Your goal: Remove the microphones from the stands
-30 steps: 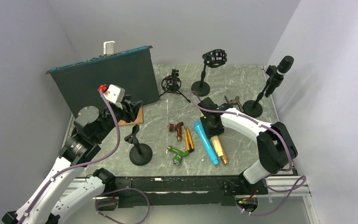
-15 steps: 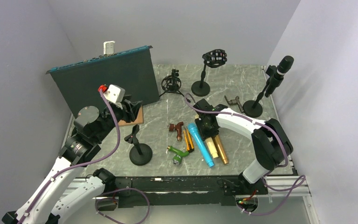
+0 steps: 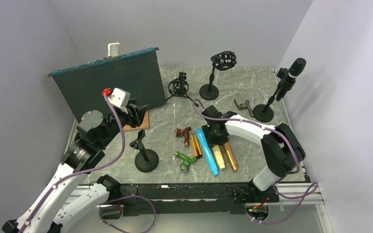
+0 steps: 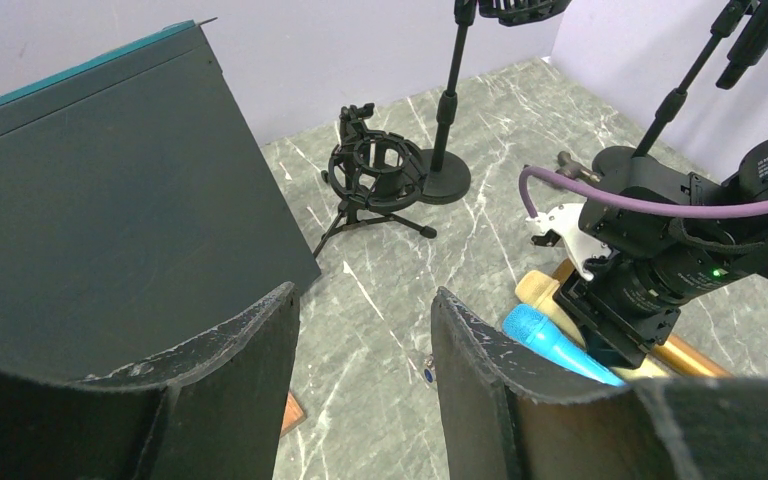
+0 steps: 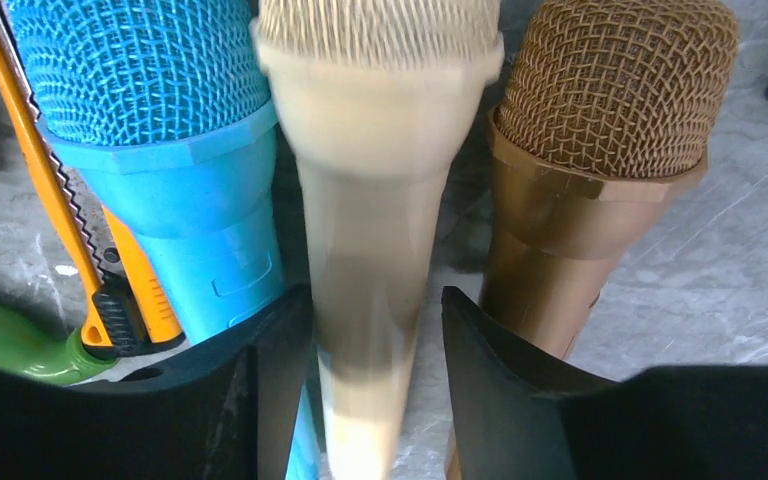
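Now the right hand [image 5: 370, 300] sits low over the cream microphone [image 5: 375, 150], one finger on each side, and I cannot tell if it is squeezing or loose. That microphone lies flat on the worktop [image 3: 165, 141], between the blue microphone [image 3: 207, 150] and the gold microphone [image 3: 230, 156], on no stand. This looks like the putting-down step. Next, the hand should open wide and go straight up without bumping its neighbours. The left hand [image 4: 365, 298] hangs with fingers apart, holding nothing.

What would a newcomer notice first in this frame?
Three microphones lie side by side mid-table: a blue microphone, a cream microphone and a gold microphone. The fingers of the right gripper flank the cream one. A black microphone sits on its stand at the table's far right.
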